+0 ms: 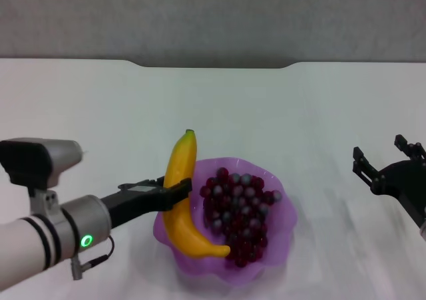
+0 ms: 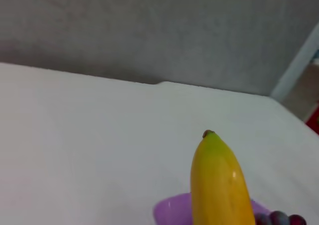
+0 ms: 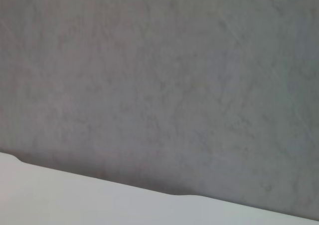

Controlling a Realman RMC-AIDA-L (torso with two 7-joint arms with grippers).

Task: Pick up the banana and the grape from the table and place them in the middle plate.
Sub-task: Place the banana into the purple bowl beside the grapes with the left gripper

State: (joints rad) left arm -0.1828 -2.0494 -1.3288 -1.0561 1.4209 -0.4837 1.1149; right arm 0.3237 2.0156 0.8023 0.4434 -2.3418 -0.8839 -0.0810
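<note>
The banana leans over the left rim of the purple middle plate, green tip up and lower end inside the plate. My left gripper is shut on its middle. The grape bunch lies in the plate, right of the banana. In the left wrist view the banana fills the near foreground, with a bit of the plate's rim and a few grapes beside it. My right gripper is open and empty, held above the table well to the right of the plate.
The white table has a notched far edge against a grey wall. The right wrist view shows only that wall and the table's far edge.
</note>
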